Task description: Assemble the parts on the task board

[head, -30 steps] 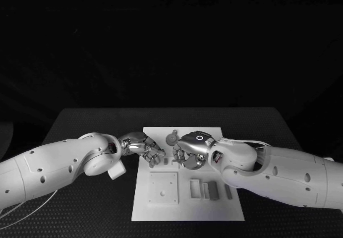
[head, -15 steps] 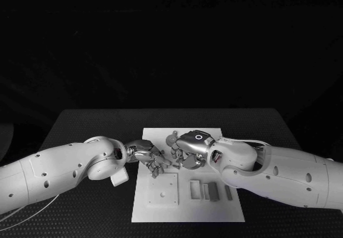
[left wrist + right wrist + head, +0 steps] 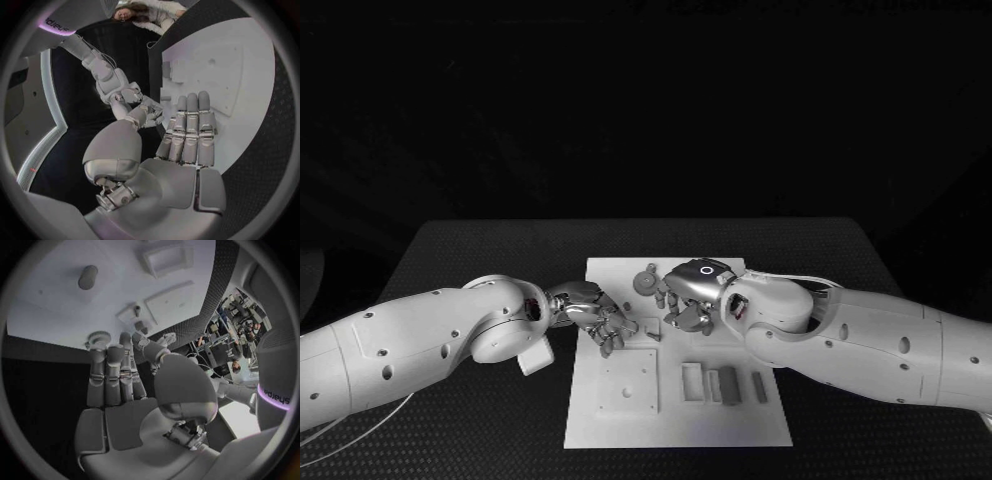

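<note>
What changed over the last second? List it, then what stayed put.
The left hand slid along the task board from beside the gear toward the robot, and now hovers at the far corner of the square plate. The right hand shifted slightly away from the robot, staying mid-board. The square plate, the bars and the gear kept their places.
</note>
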